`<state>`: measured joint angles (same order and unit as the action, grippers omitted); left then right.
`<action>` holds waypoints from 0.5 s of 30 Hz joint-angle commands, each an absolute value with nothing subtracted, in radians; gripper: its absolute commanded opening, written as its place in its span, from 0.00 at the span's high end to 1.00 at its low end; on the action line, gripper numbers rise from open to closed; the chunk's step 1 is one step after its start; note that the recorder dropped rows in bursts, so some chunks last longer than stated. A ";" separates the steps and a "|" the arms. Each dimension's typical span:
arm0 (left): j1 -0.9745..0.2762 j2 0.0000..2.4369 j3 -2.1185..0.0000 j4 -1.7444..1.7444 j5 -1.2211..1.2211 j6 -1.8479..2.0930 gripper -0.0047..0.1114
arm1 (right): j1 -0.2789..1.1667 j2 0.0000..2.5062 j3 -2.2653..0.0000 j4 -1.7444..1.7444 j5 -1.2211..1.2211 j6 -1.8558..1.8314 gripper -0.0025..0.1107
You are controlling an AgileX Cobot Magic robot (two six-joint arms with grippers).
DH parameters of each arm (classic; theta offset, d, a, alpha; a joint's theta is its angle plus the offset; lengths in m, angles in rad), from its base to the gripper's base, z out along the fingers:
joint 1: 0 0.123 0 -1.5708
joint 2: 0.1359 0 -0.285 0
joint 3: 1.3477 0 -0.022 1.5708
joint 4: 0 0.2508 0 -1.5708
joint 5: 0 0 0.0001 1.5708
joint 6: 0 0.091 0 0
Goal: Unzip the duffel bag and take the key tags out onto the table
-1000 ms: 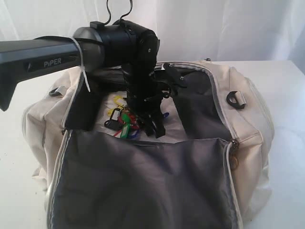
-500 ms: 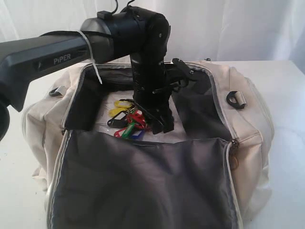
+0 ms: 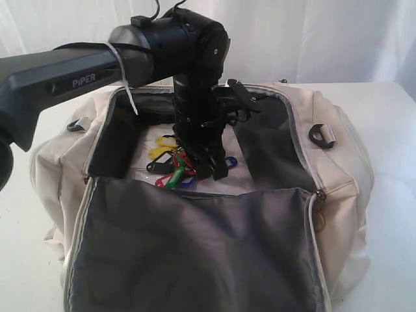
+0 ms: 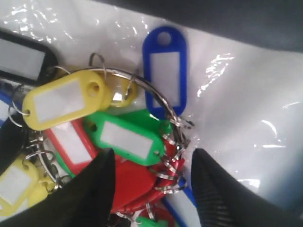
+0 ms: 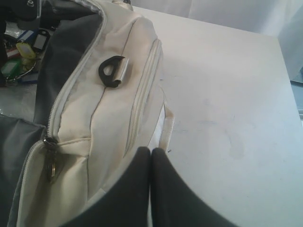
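Note:
The cream duffel bag (image 3: 338, 162) lies unzipped on the white table (image 3: 390, 130), its dark lining showing. The key tags (image 3: 170, 170) lie in a coloured bunch on clear plastic inside it. My left gripper (image 3: 214, 168) reaches straight down into the bag. In the left wrist view it (image 4: 151, 163) stands open, its fingers on either side of the red tags and metal rings of the bunch (image 4: 123, 137). My right gripper (image 5: 150, 153) is shut on nothing, hovering by the bag's end (image 5: 109, 113) over the table (image 5: 227, 94).
The bag's front flap (image 3: 195, 247) is folded toward the camera. A black D-ring buckle (image 3: 322, 135) sits on the bag's right end. A metal zipper pull (image 5: 49, 165) hangs at the corner. White curtain stands behind the table.
My left arm's wrist has lifted and turned more upright, and the gripper tips rose slightly over the key tags. The jaws stayed open. The tags have moved a little.

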<state>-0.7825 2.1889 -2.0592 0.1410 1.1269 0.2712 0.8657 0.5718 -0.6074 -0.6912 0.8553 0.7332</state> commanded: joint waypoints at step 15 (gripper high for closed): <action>-0.780 2.274 -2.053 0.073 1.172 0.263 0.38 | 0.857 0.567 -0.605 -0.699 0.847 0.737 0.98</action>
<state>-0.7809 2.2320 -2.0639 0.0923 1.1269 0.2712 0.8657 0.5718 -0.6074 -0.6912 0.8553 0.7332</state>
